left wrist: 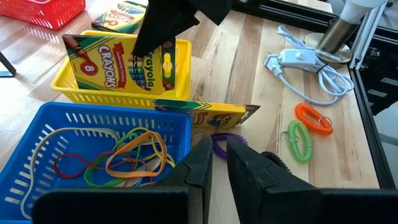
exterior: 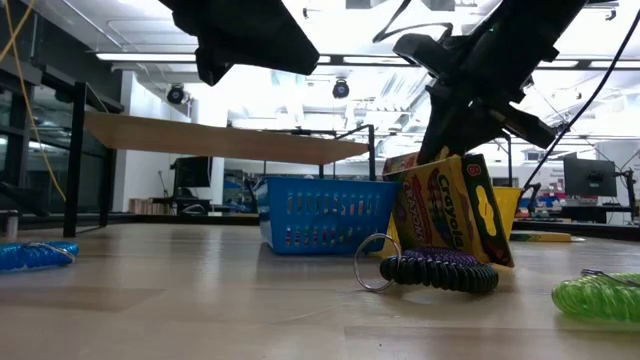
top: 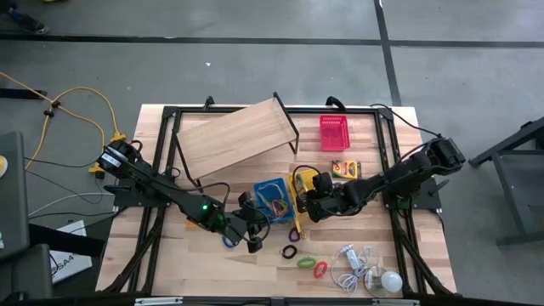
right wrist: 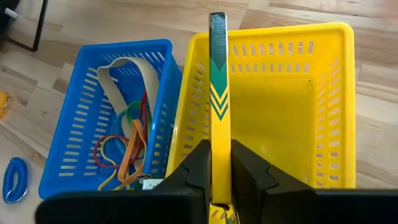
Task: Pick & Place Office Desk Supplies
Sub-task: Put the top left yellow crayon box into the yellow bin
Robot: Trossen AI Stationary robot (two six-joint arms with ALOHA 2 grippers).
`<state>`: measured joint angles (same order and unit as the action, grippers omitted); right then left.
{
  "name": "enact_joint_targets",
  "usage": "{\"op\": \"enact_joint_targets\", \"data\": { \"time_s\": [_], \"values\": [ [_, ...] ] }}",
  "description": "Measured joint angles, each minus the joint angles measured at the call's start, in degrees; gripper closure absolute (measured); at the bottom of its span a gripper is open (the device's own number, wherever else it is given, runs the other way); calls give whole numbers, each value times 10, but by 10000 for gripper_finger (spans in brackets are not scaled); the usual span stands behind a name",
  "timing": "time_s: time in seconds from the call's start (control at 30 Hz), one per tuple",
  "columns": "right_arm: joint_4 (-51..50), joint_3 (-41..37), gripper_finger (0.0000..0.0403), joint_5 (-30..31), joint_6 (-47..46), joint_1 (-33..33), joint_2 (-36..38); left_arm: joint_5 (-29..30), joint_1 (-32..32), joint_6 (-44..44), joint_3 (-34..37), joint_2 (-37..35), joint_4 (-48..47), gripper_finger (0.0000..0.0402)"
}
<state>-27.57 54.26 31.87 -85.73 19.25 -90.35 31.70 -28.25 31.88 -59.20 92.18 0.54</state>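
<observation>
A crayon box (left wrist: pixel 118 65) is held on its long edge at the yellow basket (right wrist: pixel 311 93), with my right gripper (right wrist: pixel 219 149) shut on it from above. The blue basket (left wrist: pixel 37 143) next to it holds coloured rubber bands (left wrist: pixel 118 162). A second crayon box (left wrist: pixel 199 114) lies on its long edge against the yellow basket's near wall. A third crayon box (top: pixel 346 168) lies flat beside the red basket (top: pixel 333 132). My left gripper (left wrist: pixel 219 149) hovers at the blue basket's near corner, its fingers a narrow gap apart with nothing between them. My right gripper pinches the crayon box's two broad faces (right wrist: pixel 217 134) between its two fingers, at the box's upper edge. The fingers slant down from above, on the table's right. The box is held with its long side level at the yellow basket, close to the wall beside the blue basket.
Coiled loops lie on the near table: purple (left wrist: pixel 227 140), black (exterior: pixel 440 272), green (left wrist: pixel 300 142), orange (left wrist: pixel 313 118) and blue (right wrist: pixel 15 177). A white bulb with its cord (top: pixel 374 272) lies near right. A wooden board on black legs (top: pixel 234 136) stands at the far left.
</observation>
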Motion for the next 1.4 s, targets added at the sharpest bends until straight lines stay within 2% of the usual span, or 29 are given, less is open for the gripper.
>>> {"op": "enact_joint_targets", "data": {
  "time_s": [0.53,1.13,1.23,1.4],
  "values": [
    [4,0,366,5,-10,-2,-30,0,0,0,0,0,1,357],
    [13,0,365,13,5,-3,-28,0,0,0,0,0,2,357],
    [13,0,347,14,11,-4,-28,0,0,0,0,0,2,357],
    [13,0,289,13,13,-7,-28,0,0,0,0,0,2,357]
  ]
}}
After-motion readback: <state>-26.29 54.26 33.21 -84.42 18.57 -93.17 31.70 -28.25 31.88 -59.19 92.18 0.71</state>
